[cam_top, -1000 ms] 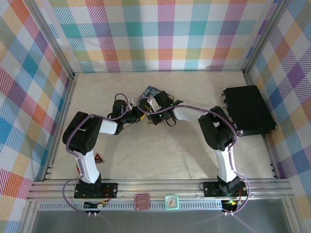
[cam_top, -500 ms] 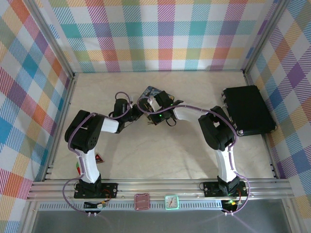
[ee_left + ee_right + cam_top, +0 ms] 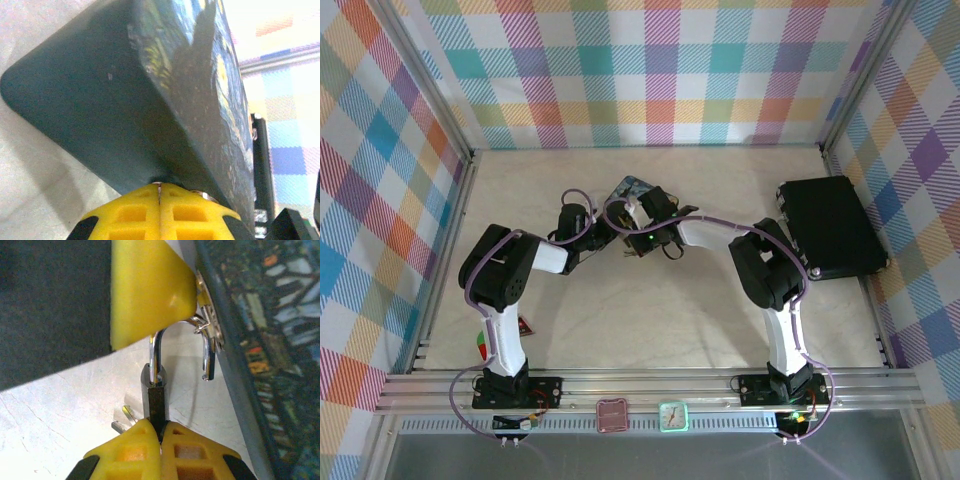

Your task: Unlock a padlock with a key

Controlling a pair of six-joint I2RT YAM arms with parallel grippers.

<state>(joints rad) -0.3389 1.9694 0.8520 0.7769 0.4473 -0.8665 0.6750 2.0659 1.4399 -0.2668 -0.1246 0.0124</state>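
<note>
The padlock [image 3: 156, 396] is a small dark body with a chrome shackle, and my right gripper [image 3: 161, 432] is shut on that body. The shackle's right leg hangs free of the body, and its arch passes through the brass latch [image 3: 204, 300] of the blue painted tin [image 3: 260, 340]. Thin silvery key blades [image 3: 122, 419] stick out beside the right fingertips. My left gripper [image 3: 160, 186] is shut against the tin's side [image 3: 100, 90], with a thin metal sliver between its tips. Its yellow finger [image 3: 145, 290] touches the latch. From above, both grippers [image 3: 603, 235] [image 3: 638, 237] meet beside the tin [image 3: 633, 187].
A black case [image 3: 830, 228] lies at the table's right edge. A red triangular piece [image 3: 523, 324] sits near the left arm's base. Checked walls enclose the table [image 3: 650, 320] on three sides.
The left arm has shifted a little to the right and farther back, toward the tin. The right arm and the padlock have held still.
</note>
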